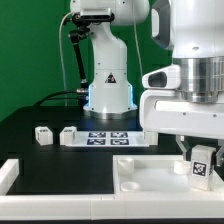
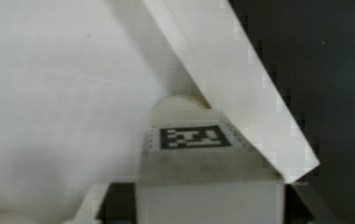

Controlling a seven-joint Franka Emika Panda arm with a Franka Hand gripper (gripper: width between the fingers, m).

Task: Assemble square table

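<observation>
At four o'clock in your exterior view, the gripper (image 1: 202, 172) housing hides a corner of the square table slab (image 1: 150, 172), and the frame edge cuts that slab off. Clamped on the leg (image 1: 203, 163)? Yes; the wrist view shows it between the fingers.

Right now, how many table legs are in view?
4. Two loose legs, exterior view's left of the marker board; third leg at its right end; fourth leg at the gripper, over the tabletop. More may be hidden.

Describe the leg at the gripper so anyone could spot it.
Find the big white slab at the exterior view's lower right. Above its right part, a short tagged leg sits between the gripper's fingers. The three other legs sit loose beside the marker board.
</observation>
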